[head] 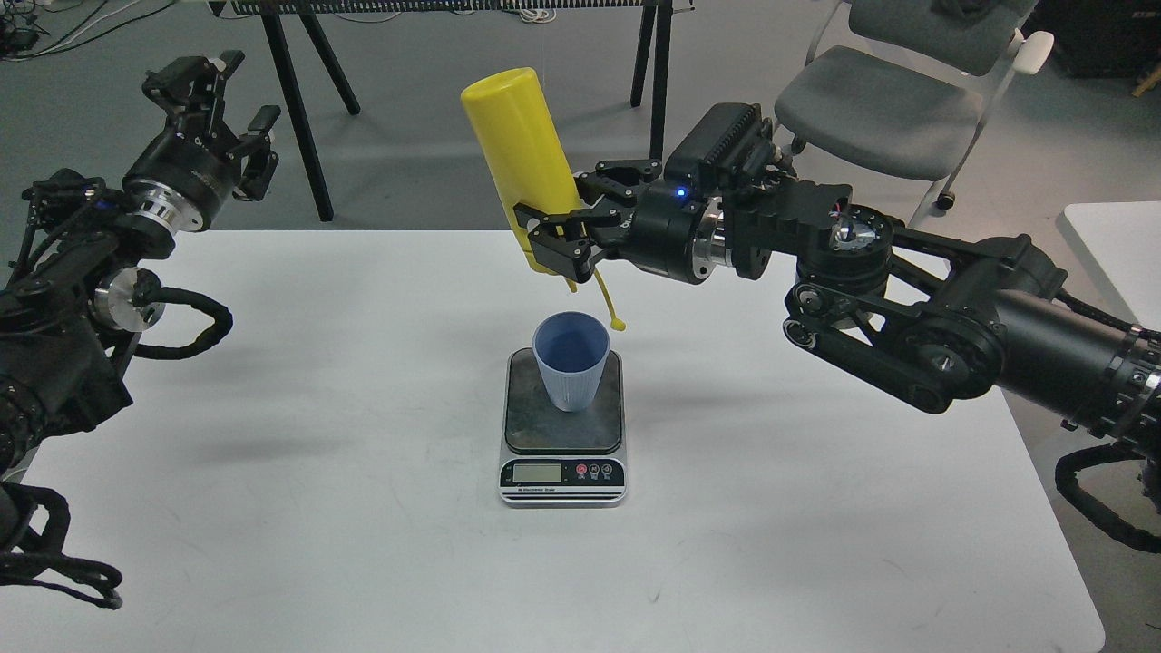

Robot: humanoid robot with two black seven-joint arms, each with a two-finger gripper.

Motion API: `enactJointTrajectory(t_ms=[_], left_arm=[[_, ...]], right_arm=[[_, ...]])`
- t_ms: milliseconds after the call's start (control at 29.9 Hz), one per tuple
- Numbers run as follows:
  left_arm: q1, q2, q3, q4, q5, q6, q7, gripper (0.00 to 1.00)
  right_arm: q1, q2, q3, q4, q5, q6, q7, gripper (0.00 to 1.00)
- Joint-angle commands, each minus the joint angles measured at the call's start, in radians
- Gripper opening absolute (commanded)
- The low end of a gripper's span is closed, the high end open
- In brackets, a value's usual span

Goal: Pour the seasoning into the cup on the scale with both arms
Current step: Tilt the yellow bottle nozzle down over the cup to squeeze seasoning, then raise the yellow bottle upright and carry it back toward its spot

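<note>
One hand, the right (555,238), pinches the inverted seasoning (521,145) above the cup (569,358).

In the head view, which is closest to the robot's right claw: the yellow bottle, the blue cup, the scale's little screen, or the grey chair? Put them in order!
Measured from the right gripper:
1. Yellow bottle: held in the claw, tipped nozzle-down.
2. Blue cup: just below, standing on the scale.
3. Scale's screen: lower, at the scale's front edge.
4. Grey chair: far off on the floor, behind the table, to the right.
</note>
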Motion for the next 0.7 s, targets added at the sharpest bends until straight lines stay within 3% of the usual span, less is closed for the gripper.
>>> enactJointTrajectory(t_ms=[0,401,669], left_arm=[[0.001,0.001,0.001,0.000,0.000,0.000,0.000,0.67],[0.001,-0.008,0.000,0.000,0.000,0.000,0.000,0.67],[0.002,-0.015,0.001,0.000,0.000,0.000,0.000,0.67]], right_arm=[[-0.001,-0.002,-0.002,0.001,-0.002,0.000,0.005,0.48],[0.001,-0.021,0.038,-0.012,0.065,0.017,0.004,0.48],[-0.002,-0.182,0.176,-0.031,0.988,0.267,-0.084,0.48]])
